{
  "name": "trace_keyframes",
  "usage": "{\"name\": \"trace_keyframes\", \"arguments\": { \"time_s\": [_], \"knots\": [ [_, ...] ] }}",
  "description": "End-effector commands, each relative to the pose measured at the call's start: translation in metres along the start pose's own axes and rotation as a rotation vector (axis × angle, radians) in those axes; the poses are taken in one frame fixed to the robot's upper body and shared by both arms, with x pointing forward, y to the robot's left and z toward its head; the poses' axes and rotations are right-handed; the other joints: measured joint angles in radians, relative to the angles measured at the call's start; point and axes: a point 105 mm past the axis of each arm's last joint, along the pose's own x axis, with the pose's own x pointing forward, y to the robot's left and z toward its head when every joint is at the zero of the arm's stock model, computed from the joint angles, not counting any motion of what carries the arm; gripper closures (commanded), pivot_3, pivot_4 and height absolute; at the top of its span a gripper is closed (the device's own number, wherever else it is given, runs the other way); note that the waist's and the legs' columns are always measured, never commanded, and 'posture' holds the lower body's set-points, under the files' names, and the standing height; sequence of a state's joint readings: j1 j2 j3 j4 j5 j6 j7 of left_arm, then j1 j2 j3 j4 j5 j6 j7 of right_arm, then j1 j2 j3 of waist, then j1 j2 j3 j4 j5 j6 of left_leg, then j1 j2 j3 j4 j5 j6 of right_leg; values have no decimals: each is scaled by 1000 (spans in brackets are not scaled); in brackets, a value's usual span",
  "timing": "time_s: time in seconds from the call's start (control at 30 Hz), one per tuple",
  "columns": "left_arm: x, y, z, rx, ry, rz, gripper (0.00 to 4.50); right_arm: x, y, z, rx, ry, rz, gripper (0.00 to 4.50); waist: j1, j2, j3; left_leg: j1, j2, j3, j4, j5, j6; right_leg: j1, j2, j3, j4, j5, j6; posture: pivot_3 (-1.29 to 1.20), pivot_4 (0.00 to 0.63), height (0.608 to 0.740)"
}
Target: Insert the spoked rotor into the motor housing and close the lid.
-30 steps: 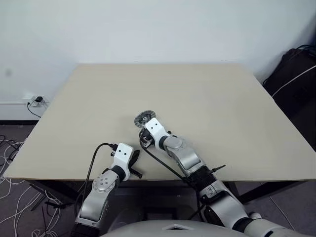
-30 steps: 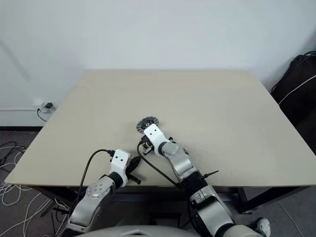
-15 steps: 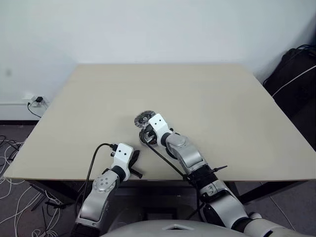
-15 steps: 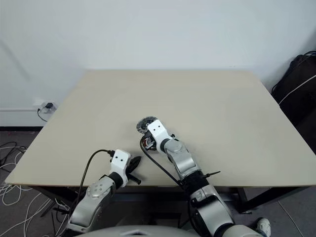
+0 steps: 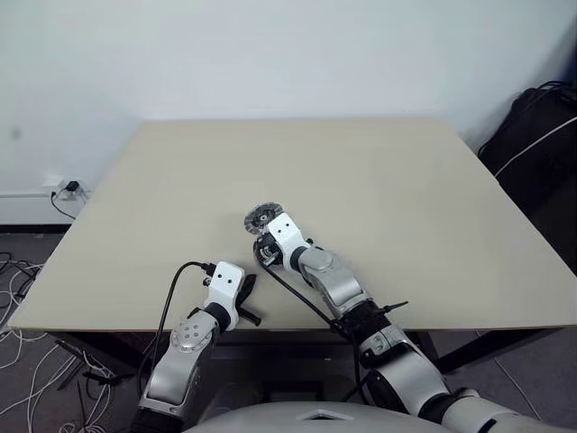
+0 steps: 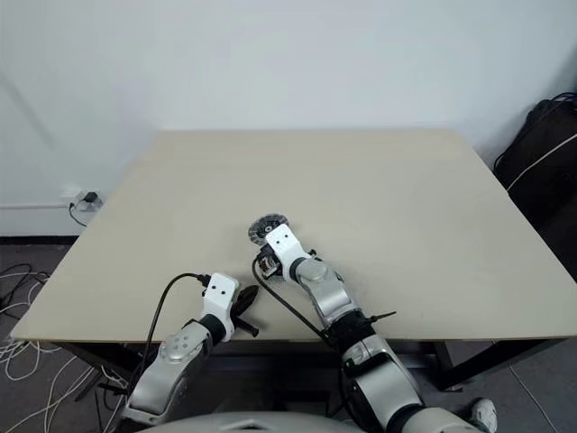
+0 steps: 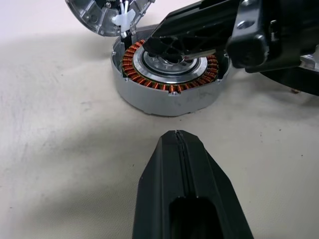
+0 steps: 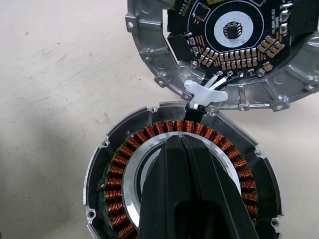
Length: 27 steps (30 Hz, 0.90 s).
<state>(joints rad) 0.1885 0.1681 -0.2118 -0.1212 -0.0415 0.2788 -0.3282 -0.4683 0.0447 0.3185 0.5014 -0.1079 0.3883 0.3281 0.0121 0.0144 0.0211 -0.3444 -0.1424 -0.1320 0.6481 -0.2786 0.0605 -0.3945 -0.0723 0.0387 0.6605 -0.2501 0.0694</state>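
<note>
Item: motor housing point(image 8: 182, 189), round shallow grey metal body ringed with coppery windings, lying face-up on the beige table point(image 5: 406, 198). My right gripper point(image 7: 172, 52) is reaching over its silver centre, black fingers pressed together around nothing I can see, probably seating something. The lid point(image 8: 234, 45), ribbed metal carrying a black circuit board, is lying just beyond the housing, wire-tethered. My left gripper point(image 7: 182, 164) is waiting nearer than the housing, closed and empty.

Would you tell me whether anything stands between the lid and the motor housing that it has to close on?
Yes: the right gripper, shut, reaches over the motor housing's centre, inside its ring of windings. The lid lies open beside it, joined by white wires; it likely cannot close until that gripper is out.
</note>
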Motion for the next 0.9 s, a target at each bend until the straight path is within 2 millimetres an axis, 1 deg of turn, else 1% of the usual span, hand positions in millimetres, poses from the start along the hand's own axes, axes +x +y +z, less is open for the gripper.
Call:
{"name": "trace_keyframes", "arguments": {
  "time_s": [0.03, 0.17, 0.33, 0.5, 0.7, 0.83, 0.9],
  "knots": [
    [-2, -2, 16, 15, -55, -2, 4500, -1, 0, 9, 7, -43, -1, 4455, 0, 0, 0, 0, 0, 0, 0, 0, 0, 0, 0, 0, 0, 0, 0, 0, 0, 740],
    [-3, -2, 15, 14, -52, -4, 4500, -7, -6, 19, 19, -85, -21, 4455, 1, 0, 0, 0, 0, 0, 0, 0, 0, 0, 0, 0, 0, 0, 0, 0, 0, 740],
    [-1, -3, 15, 17, -51, -12, 4500, -11, -4, 18, 10, -72, -9, 4455, 2, 0, 0, -2, 0, 0, 0, 0, 0, -2, 0, 0, 0, 0, 0, 0, 0, 740],
    [1, -3, 16, 20, -51, -20, 4500, -16, -4, 9, 13, -42, -12, 4455, 2, 0, 0, -2, 0, 0, -1, 0, 0, -2, 0, 0, 0, 0, 0, 0, 0, 740],
    [1, -4, 15, 20, -49, -23, 4500, -24, -3, -6, -14, 21, 15, 4455, 3, 0, 0, -2, 0, 0, -1, 0, 0, -2, 0, 0, -1, 0, 0, 0, 0, 740],
    [1, -5, 15, 21, -47, -28, 4500, -28, -8, -12, -22, 53, 4, 4455, 4, 0, 0, -2, 0, 0, -1, 0, 0, -2, -1, 0, -1, 0, 0, 0, 0, 740],
    [2, -5, 15, 21, -47, -31, 4500, -29, -10, -12, -24, 57, -4, 4455, 5, 0, 0, -2, 0, 0, -1, 0, 0, -2, -2, 0, -1, 0, 0, 0, 0, 740]
  ]
}}
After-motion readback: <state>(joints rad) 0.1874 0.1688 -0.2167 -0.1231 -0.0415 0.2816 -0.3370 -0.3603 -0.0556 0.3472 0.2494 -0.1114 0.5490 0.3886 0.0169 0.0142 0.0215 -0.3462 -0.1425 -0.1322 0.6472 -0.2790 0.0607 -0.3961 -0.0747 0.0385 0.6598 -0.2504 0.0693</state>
